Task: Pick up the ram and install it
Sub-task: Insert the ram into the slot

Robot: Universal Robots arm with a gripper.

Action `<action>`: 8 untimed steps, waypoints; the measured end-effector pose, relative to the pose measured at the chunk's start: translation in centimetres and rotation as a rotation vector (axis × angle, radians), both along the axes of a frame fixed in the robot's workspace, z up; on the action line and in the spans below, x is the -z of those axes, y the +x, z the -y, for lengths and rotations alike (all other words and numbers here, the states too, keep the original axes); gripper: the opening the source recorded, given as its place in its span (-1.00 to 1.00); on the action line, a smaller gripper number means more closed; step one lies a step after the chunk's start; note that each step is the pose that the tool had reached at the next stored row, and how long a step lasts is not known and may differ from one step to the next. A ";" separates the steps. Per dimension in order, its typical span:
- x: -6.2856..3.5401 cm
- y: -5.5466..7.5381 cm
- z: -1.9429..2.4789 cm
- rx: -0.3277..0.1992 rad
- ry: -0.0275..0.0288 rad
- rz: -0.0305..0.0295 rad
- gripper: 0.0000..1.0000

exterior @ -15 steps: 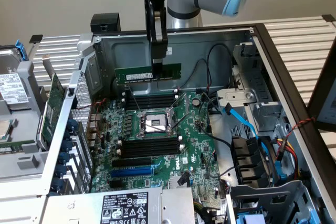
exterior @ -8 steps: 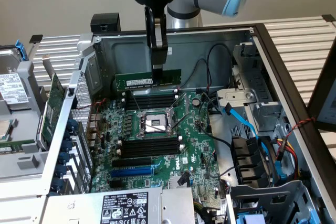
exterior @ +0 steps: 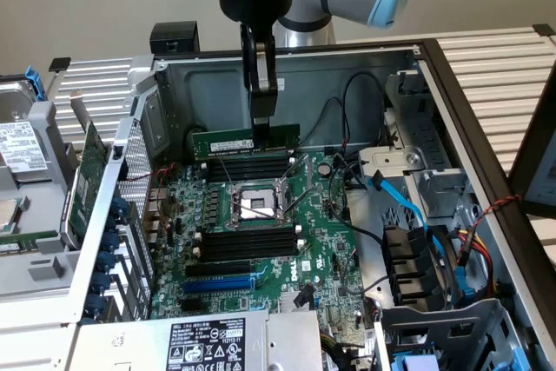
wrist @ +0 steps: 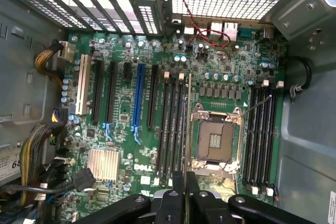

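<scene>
RAM stick (exterior: 228, 141) hangs level inside the open PC case (exterior: 287, 67), pinched partway along its top edge by the arm's fingers (exterior: 261, 106), which are clamped nearly shut on it. Stick runs parallel w/ the far bank of black memory slots (exterior: 252, 165) and sits just above them; can't tell if it touches a slot. Its white label faces the ext. camera. The CPU socket (exterior: 257, 206) lies open beside that bank, w/ a second slot bank (exterior: 248, 242) on its other side. Green mobo (exterior: 321, 258) covers the case floor. A blue cable (exterior: 404, 206) loops at the exterior view's right. The case rests on a slatted worktop (exterior: 495, 58). On the wrist cam the stick shows edge-on btwn the two fingers (wrist: 177, 203).
</scene>
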State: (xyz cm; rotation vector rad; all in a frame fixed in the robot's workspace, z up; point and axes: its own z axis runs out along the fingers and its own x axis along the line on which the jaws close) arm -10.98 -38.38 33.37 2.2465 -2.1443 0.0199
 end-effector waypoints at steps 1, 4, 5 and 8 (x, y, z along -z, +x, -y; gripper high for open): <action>0.15 0.0 0.01 0.001 0.0014 0.0001 -0.73; 0.57 0.0 0.08 0.004 0.0068 0.0001 -0.73; 0.69 -0.1 0.08 0.005 0.0077 0.0002 -0.73; 0.89 -0.2 0.13 0.005 0.0100 0.0005 -0.73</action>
